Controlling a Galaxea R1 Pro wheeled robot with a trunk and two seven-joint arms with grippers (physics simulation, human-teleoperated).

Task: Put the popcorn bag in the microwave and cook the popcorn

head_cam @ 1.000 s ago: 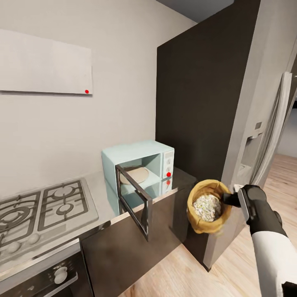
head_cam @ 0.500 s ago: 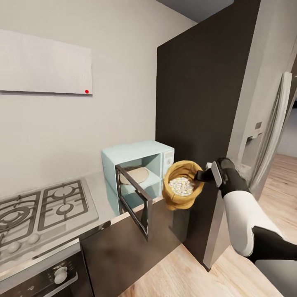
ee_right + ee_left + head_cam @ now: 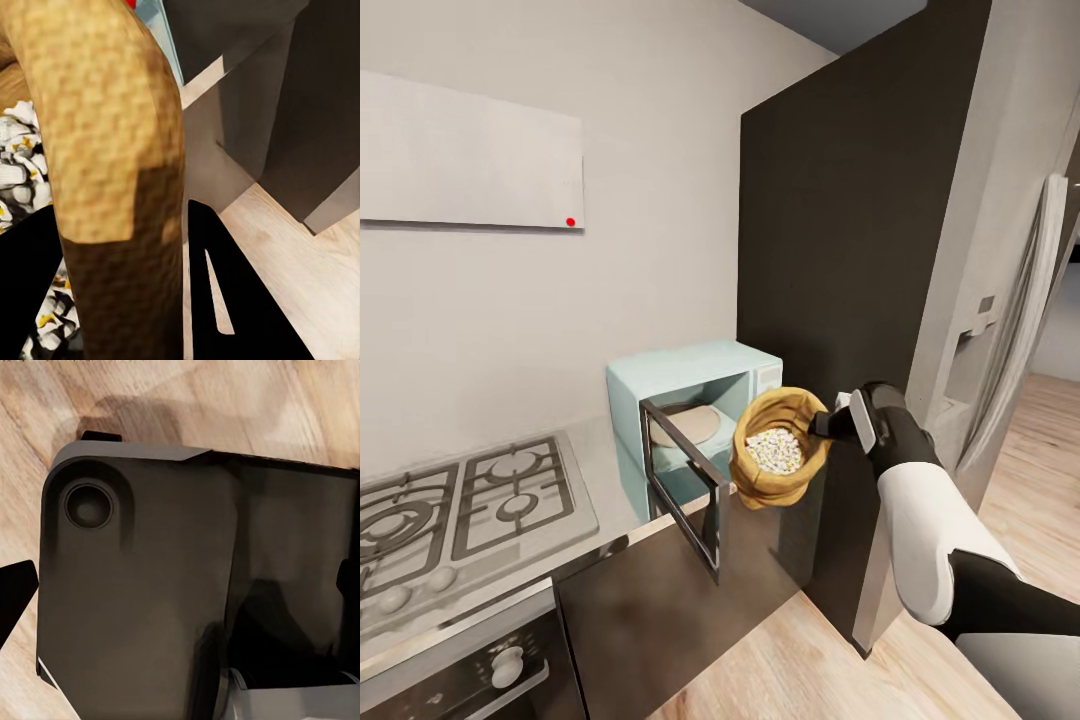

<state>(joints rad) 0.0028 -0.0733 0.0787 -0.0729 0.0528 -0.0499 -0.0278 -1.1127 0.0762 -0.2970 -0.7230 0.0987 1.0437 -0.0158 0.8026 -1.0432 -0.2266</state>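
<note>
A: Where's the bag (image 3: 775,450)?

B: Held in the air just right of the microwave (image 3: 695,410) mouth, past the open door (image 3: 685,480). The right gripper (image 3: 828,425) pinches its rim, one finger (image 3: 225,292) outside, one inside.

A: Why the rim?

B: I'd guess it keeps the mouth up, so the popcorn (image 3: 773,449) stays in.

A: And the left gripper?

B: Can't tell whether it's open or closed.

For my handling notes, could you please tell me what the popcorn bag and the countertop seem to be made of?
The popcorn bag, held by the right gripper, looks like coarse tan burlap: the right wrist view shows a woven grain on its rolled rim. The countertop looks like polished grey metal, since it mirrors the microwave, though glossy stone is possible.
</note>
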